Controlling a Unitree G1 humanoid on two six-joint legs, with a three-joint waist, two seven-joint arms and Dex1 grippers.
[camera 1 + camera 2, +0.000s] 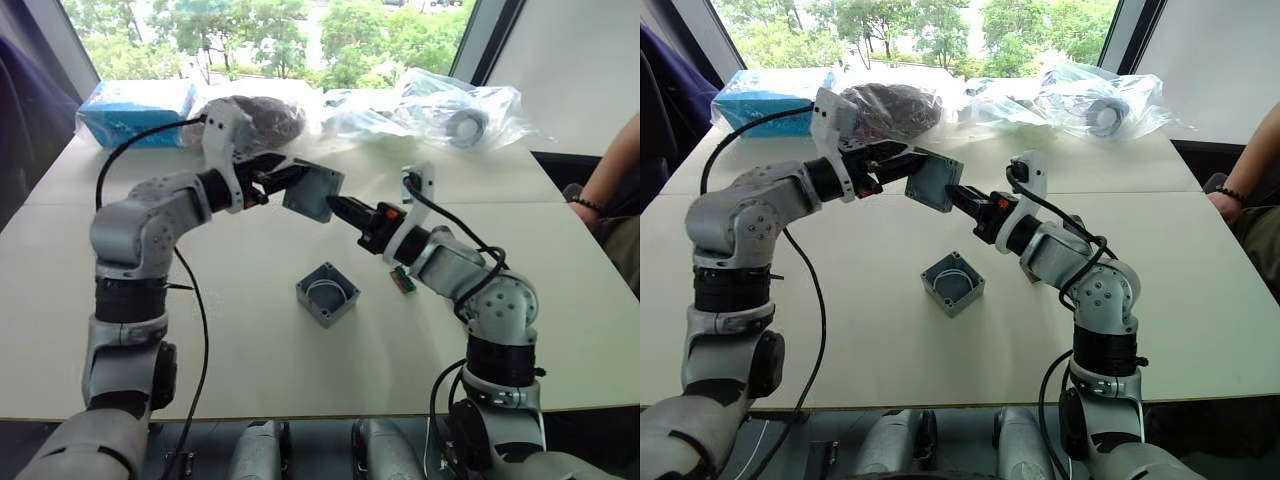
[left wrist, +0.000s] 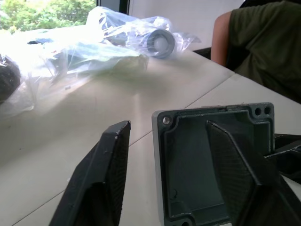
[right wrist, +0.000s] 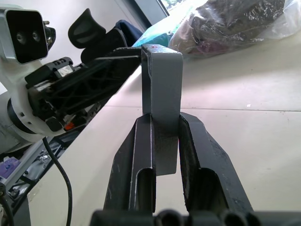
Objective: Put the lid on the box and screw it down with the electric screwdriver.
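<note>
We have the lid [image 1: 314, 191] up in the air between both arms, well above the surface [image 1: 250, 330]; the right end effector [image 3: 165, 141] is clamped on one edge wall of it, its two fingers pinching the grey rim from either side, as the right wrist view shows plainly; the left end effector [image 2: 176, 155] stands spread, one finger [image 2: 101, 174] out beside the lid's wall with a gap and the other lying across the hollow inside, so we judge it is not gripping; the box [image 1: 327, 294] sits open on the surface below and nearer to us, its white loop showing, apart from both arms; we cannot pick out the screwdriver with any certainty. The lid looks like rigid moulded plastic; we expect it to be light, stiff, and not fragile, yet smooth enough to slip or swivel in a pinch on one thin wall; the surer hold, to our mind, is across two opposite outer walls near the middle of the sides, clear of the corner posts and screw holes, so that the hollow can face down onto the box; a single-edge grip may let it tilt on seating. A person's arm [image 1: 610, 180] rests at the far right edge.
</note>
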